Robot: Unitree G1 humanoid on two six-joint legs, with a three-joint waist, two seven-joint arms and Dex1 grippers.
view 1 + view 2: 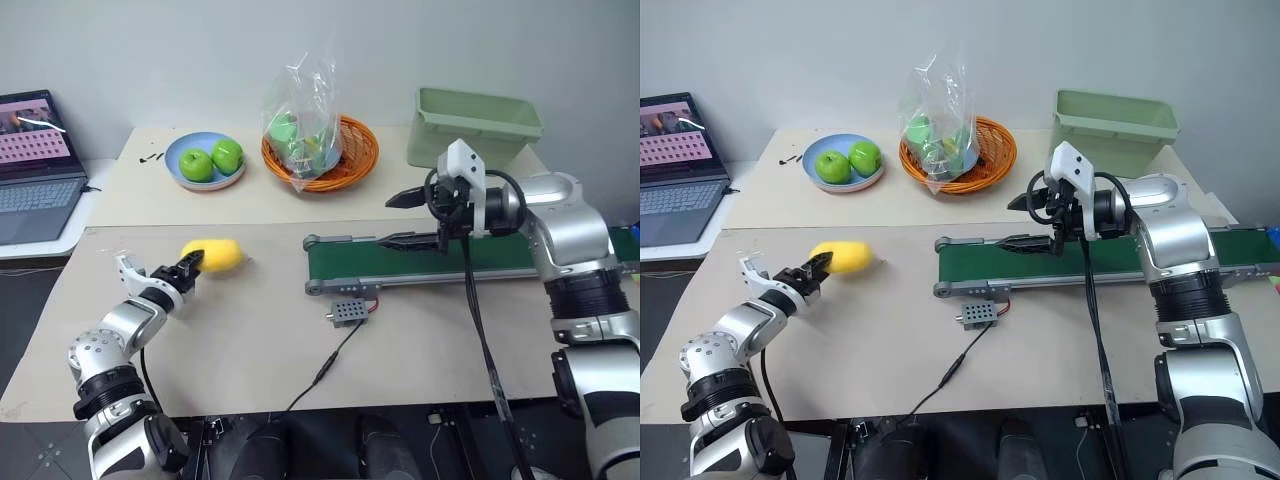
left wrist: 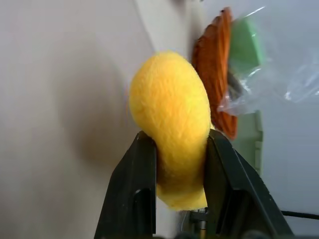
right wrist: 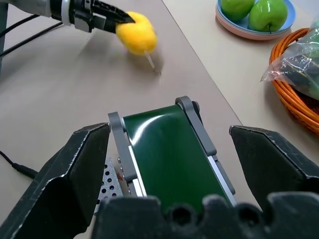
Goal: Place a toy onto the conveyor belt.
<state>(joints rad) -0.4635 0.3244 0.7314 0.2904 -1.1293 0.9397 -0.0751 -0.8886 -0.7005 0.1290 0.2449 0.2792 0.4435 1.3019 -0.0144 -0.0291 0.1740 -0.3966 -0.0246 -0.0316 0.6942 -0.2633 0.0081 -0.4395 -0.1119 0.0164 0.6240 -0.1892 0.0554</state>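
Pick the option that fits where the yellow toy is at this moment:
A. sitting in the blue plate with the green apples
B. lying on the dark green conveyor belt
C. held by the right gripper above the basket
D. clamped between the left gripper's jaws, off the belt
D: the yellow toy is pinched between the jaws of the left gripper, out over the table well short of the conveyor belt, whose surface is bare.

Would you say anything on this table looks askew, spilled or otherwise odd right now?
Nothing stands out. The left claw is shut on the yellow toy, the conveyor belt lies flat, and the apples sit on their plate.
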